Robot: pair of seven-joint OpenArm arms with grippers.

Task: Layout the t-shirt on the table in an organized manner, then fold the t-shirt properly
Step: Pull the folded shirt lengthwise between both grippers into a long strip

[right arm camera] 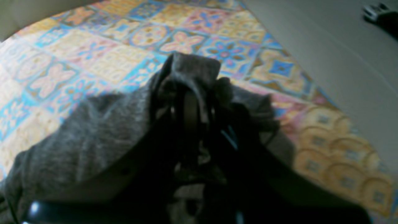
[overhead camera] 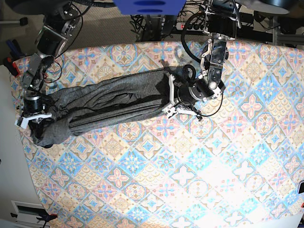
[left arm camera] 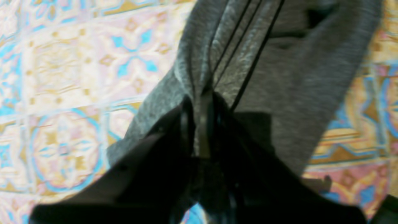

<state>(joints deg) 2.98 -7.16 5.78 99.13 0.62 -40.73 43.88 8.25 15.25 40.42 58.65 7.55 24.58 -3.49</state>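
over the left wrist view, the left gripper (left arm camera: 203,124) is clamped on a bunched edge of the t-shirt (left arm camera: 279,81), and the grey cloth runs away from the jaws above the table (left arm camera: 68,77).

from the right wrist view, the right gripper (right arm camera: 191,102) is also closed on shirt fabric, with folds draped around it.

across the base view, the shirt hangs as a long twisted band between the two arms, its long axis running side to side over the far half of the table. each arm holds one end, so spreading likely depends on pulling apart along that line.
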